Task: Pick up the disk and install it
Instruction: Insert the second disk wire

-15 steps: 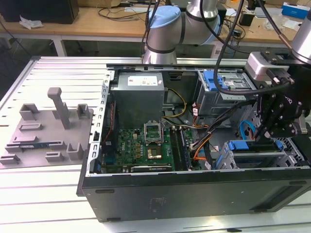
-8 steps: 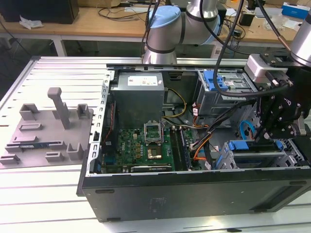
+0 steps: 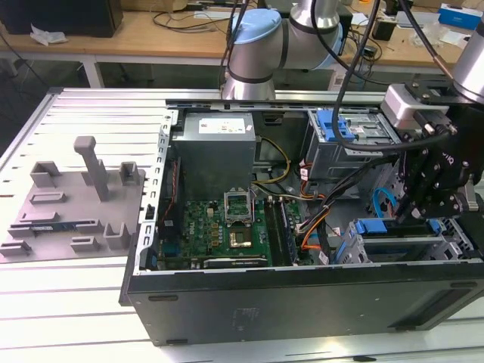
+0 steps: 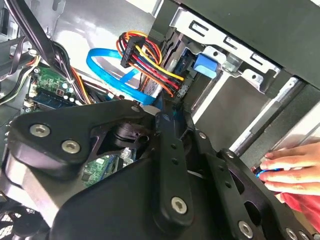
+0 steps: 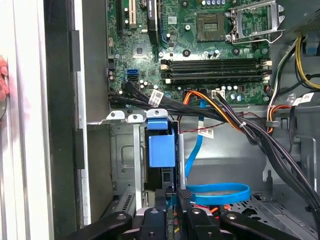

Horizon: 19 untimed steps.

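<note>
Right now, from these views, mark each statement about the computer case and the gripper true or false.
1. The gripper hangs over the case's end at the exterior view's right. True.
2. The case is closed. False: it is open, with the motherboard showing.
3. A hand shows in the second wrist view. True.
4. The flat looped cable inside the case is red. False: it is blue.

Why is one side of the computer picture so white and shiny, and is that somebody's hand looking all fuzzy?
In the first wrist view, strong light washes the case edge nearly white. In the second wrist view, a person's hand looks bright and soft at the frame's edge, while the gripper looms big and dark because it sits close to the camera.
</note>
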Tool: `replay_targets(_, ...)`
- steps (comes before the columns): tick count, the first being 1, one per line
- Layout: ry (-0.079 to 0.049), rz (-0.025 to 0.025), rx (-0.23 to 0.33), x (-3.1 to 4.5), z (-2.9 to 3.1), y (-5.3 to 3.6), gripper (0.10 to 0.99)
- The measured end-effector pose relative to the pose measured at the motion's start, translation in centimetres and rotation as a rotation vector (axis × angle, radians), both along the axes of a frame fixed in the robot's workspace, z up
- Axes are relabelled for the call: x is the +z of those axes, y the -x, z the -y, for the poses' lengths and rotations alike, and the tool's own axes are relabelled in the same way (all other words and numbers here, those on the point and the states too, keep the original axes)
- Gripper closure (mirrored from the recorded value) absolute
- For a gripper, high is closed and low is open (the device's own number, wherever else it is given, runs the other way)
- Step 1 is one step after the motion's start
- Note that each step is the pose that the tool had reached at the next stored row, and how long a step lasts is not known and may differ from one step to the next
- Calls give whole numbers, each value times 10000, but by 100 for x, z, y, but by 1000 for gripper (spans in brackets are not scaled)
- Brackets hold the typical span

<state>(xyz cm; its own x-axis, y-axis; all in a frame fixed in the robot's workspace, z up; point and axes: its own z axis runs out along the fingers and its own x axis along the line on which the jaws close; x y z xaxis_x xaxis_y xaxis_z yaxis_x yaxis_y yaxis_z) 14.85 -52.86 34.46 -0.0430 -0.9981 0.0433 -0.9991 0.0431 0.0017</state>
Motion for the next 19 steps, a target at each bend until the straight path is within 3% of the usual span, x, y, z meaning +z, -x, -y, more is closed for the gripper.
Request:
replay_targets(7, 1, 0, -1, 312, -52, -3, 863)
replay_targets(9, 1, 0, 0, 383, -64, -3, 980)
replay_targets(19, 4, 0, 0, 397, -68, -4, 980)
